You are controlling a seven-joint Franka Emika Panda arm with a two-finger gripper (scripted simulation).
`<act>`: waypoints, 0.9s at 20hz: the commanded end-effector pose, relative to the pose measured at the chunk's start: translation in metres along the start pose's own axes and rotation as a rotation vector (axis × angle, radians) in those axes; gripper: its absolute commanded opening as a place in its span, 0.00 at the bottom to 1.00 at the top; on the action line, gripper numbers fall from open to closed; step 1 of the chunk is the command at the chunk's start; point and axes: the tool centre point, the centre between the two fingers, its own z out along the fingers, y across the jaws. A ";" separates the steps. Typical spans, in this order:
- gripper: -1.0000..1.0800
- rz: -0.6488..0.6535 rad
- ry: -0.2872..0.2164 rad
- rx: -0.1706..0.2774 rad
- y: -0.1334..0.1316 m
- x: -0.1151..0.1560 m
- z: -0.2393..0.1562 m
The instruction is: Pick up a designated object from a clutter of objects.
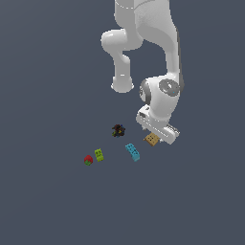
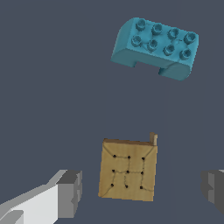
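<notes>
The tan square block [image 2: 127, 170] with dark dots lies flat on the grey floor, between my two open fingers in the wrist view. One finger [image 2: 70, 193] stands apart on one side of it, the other finger [image 2: 213, 189] farther off on the opposite side. Neither touches it. My gripper [image 2: 141, 191] is open and empty. In the exterior view the tan block [image 1: 151, 139] peeks out beside the gripper [image 1: 159, 136], which hangs low right at it.
A cyan studded brick [image 2: 155, 47] [image 1: 133, 151] lies close to the tan block. A dark blackish lump [image 1: 118, 130], a lime-green brick [image 1: 98, 154] and a red round piece [image 1: 88, 160] lie further to the exterior view's left.
</notes>
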 end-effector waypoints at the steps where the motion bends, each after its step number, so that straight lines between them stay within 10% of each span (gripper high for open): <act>1: 0.96 0.030 0.000 0.001 0.000 -0.005 0.007; 18: 0.96 0.075 0.000 0.002 0.001 -0.015 0.029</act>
